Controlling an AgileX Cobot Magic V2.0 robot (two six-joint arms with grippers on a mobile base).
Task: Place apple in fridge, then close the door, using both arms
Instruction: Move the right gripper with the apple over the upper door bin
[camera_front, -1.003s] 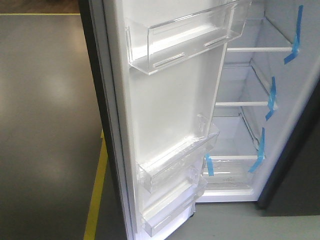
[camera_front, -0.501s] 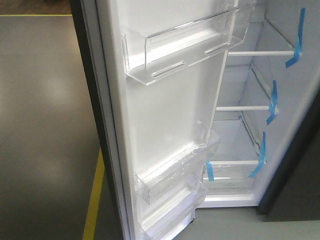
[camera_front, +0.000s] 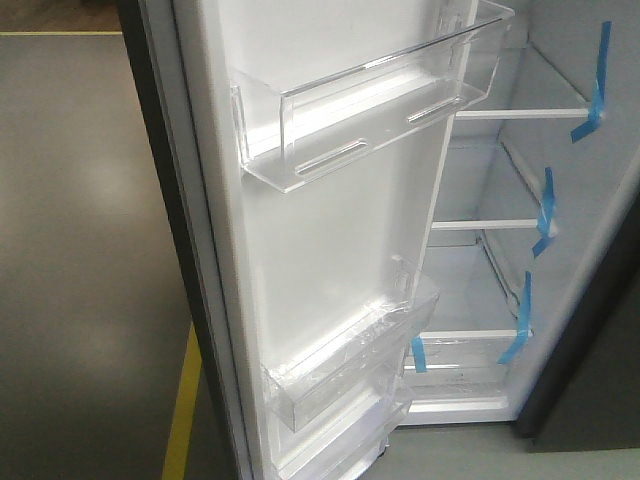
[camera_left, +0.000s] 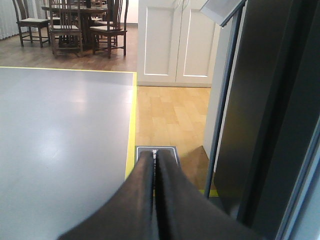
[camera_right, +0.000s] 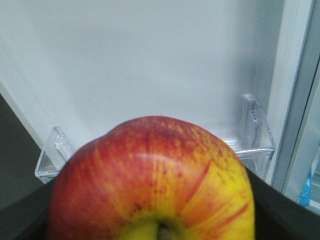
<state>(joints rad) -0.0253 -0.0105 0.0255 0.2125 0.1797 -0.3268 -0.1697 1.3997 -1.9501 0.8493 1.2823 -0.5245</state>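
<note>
a: the front view has slid across in the last second. the door (camera_front: 330, 250) edge sits further left now, its upper bin (camera_front: 360, 120) is lower in frame, and more of the fridge (camera_front: 470, 280) cavity shows. looks like the base is swinging toward the opening.
b: good for the drop-off, i'd say, but the shelves (camera_front: 490, 224) in sight look bare, so nothing is delivered yet.
a: so where's the apple (camera_right: 150, 175)?
b: in the right gripper (camera_right: 152, 215), dark fingers (camera_right: 285, 215) hugging both flanks, spread just to the fruit's width. it faces the door's white inner wall with a clear bin (camera_right: 257, 142) behind it, so it's short of the cavity.
a: and the left gripper (camera_left: 155, 162)?
b: fingers pressed together, nothing between them, hanging over the floor beside a dark grey panel (camera_left: 270, 125), probably the door's outer face. handy for the push later.
</note>
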